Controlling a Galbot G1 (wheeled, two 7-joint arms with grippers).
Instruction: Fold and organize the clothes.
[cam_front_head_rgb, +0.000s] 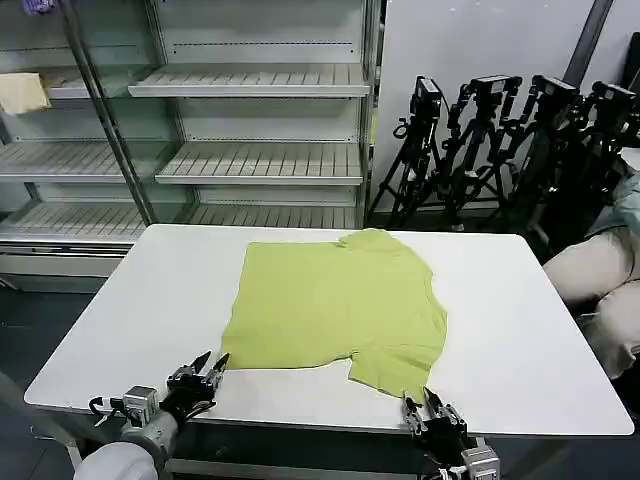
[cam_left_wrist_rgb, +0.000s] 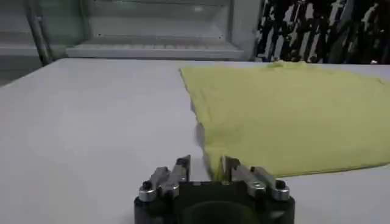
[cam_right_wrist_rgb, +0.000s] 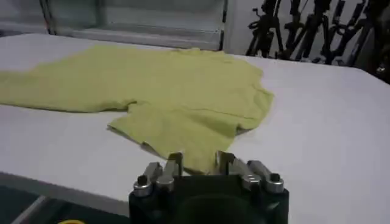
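Over on the left, the left gripper (cam_front_head_rgb: 213, 369) sits low at the near edge of the white table (cam_front_head_rgb: 520, 330), its jaws parted by a narrow gap, and the left wrist view puts the near left corner of the lime T-shirt (cam_front_head_rgb: 335, 305) right in that gap, the yellow-green hem reaching in between the two fingers (cam_left_wrist_rgb: 180, 169). Whether the pads are actually pinching the cloth, I cannot tell; the jaws look slightly apart rather than clamped. Moving across, the T-shirt lies spread on the middle of the table, mostly flat, its body running toward the far edge with a small bunched bit at the far side, and one sleeve flap jutting toward the near right. On the right, the right gripper (cam_front_head_rgb: 427, 404) waits at the near table edge, jaws likewise open a little, with the sleeve's hem lying just in front of its fingertips; from the right wrist view the fabric edge comes up to the gap, touching or nearly so. Shelving (cam_front_head_rgb: 260, 160) stands behind the table.
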